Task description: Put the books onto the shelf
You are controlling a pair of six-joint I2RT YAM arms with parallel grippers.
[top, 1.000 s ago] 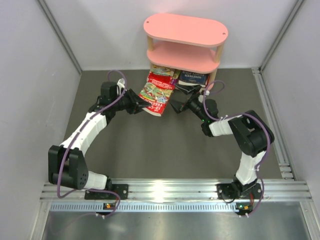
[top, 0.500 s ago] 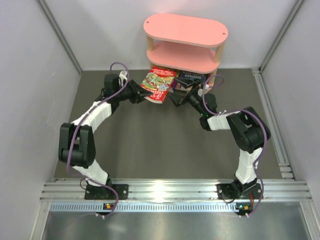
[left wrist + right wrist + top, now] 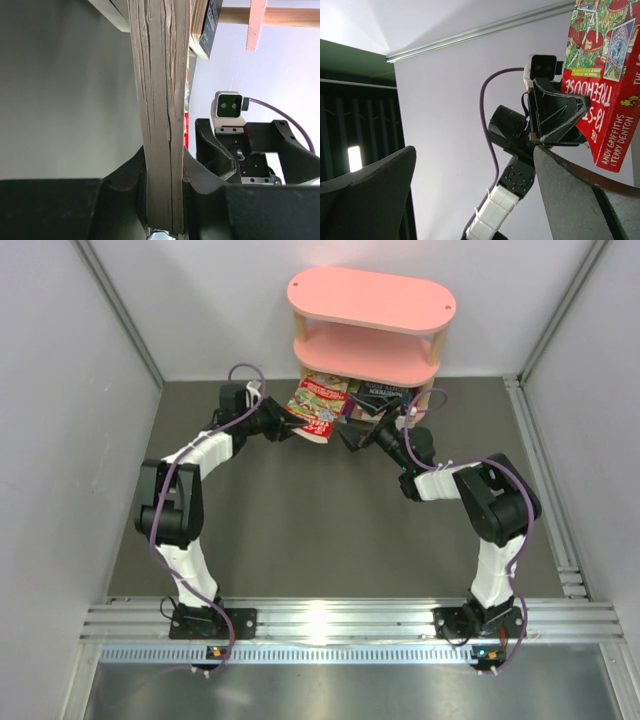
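Left wrist: fingers (image 3: pixel 124 186) tight around book (image 3: pixel 160 100)

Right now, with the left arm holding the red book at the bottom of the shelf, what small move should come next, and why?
Probably slide the red book a little deeper into the lowest level of the shelf before letting go. The left gripper is shut on its near end, and that end sticks out in front. The right gripper hangs open beside it, empty.
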